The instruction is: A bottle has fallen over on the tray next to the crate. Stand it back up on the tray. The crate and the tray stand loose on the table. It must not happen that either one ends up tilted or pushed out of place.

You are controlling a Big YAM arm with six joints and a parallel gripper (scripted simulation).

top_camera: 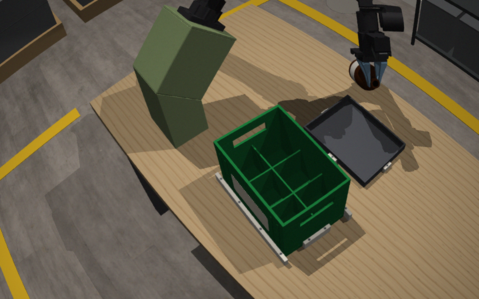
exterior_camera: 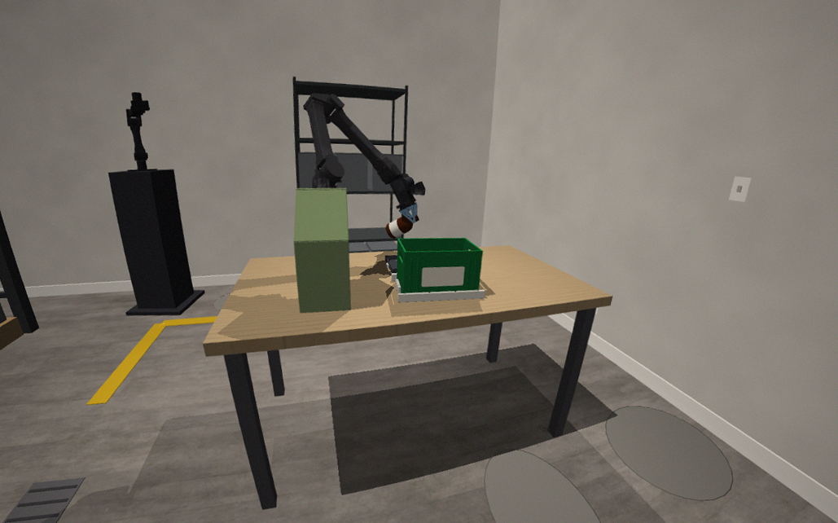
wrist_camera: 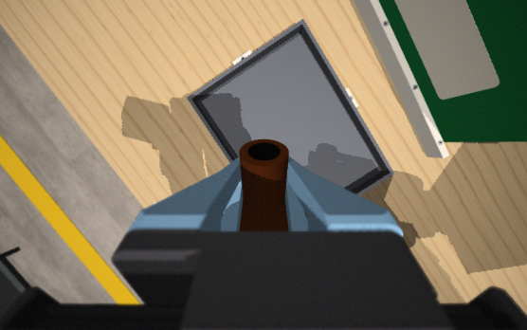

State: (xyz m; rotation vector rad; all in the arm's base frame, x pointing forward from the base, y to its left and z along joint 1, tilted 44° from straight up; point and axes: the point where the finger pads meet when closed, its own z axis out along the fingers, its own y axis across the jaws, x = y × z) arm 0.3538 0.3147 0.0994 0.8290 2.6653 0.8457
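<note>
My gripper (top_camera: pixel 371 72) is shut on a brown bottle (top_camera: pixel 364 77) with a white label band and holds it in the air above the table, beyond the far end of the dark grey tray (top_camera: pixel 354 140). In the wrist view the bottle's neck (wrist_camera: pixel 263 185) sticks out between the blue fingers, its open mouth pointing up toward the camera. In the exterior view the bottle (exterior_camera: pixel 397 228) hangs tilted under the gripper (exterior_camera: pixel 408 212), behind the crate. The tray is empty.
A green crate (top_camera: pixel 281 170) with dividers stands on a grey base right beside the tray; it also shows in the wrist view (wrist_camera: pixel 455 66). A tall olive-green box (top_camera: pixel 176 71) stands at the table's far left. A black shelf (top_camera: pixel 461 12) is behind the arm.
</note>
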